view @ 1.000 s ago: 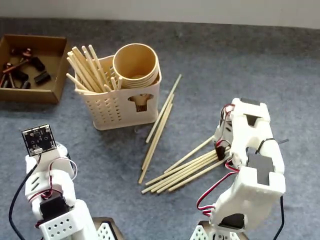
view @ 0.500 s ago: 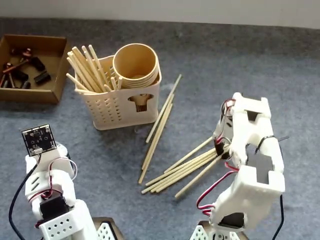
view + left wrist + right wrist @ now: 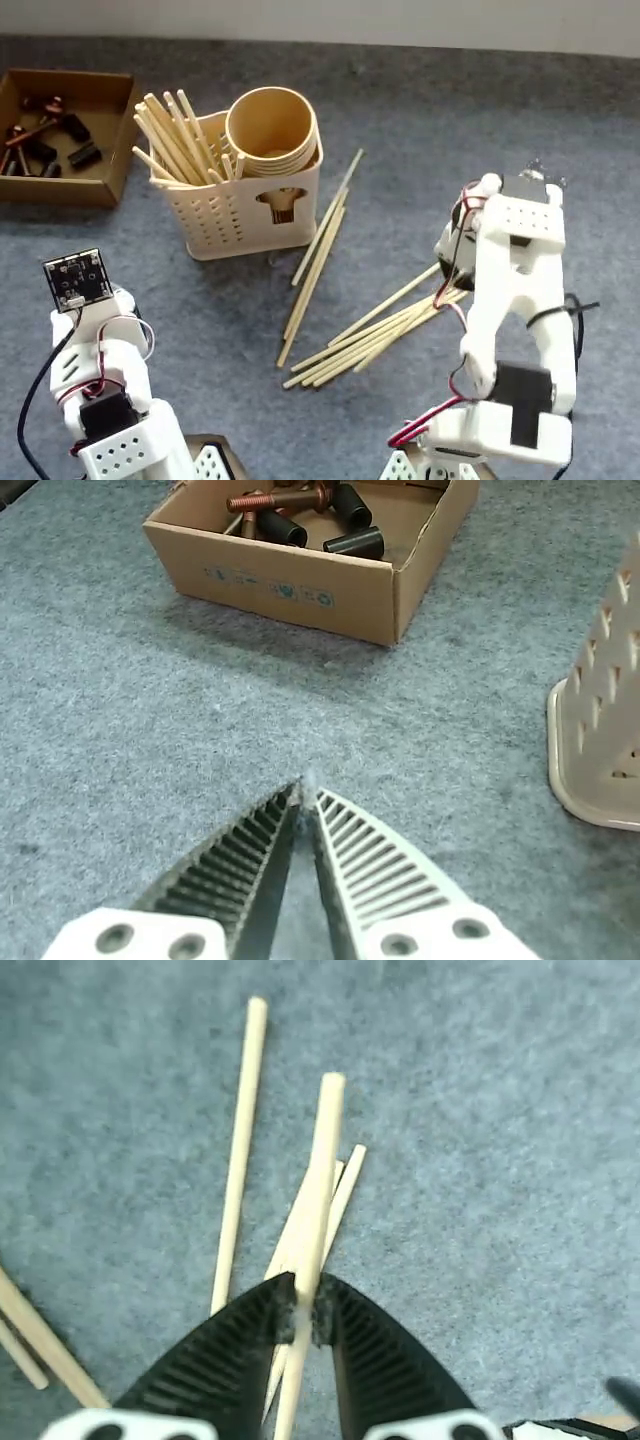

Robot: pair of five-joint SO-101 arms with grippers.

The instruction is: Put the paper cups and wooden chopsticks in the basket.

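Note:
A cream plastic basket (image 3: 245,205) holds stacked paper cups (image 3: 272,128) and several wooden chopsticks (image 3: 175,135). More chopsticks lie loose on the grey cloth: a few (image 3: 320,245) beside the basket and a fanned pile (image 3: 365,340) nearer the front. My right gripper (image 3: 305,1292) is shut on one chopstick (image 3: 322,1160) just above the pile's end, with other sticks (image 3: 240,1130) lying below it. In the high view this gripper (image 3: 452,290) is at the pile's right end. My left gripper (image 3: 303,788) is shut with nothing in it, low over bare cloth at the front left.
A cardboard box (image 3: 105,135) with bolts and dark parts sits at the back left, also seen as the box (image 3: 300,575) ahead of the left gripper. The basket's corner (image 3: 600,730) is off to its side. My left arm (image 3: 100,380) stands at the front left.
The right arm has risen and stretched farther back. The chopstick in its gripper, splayed away from the pile half a second ago, has swung back alongside it. The left arm has not moved.

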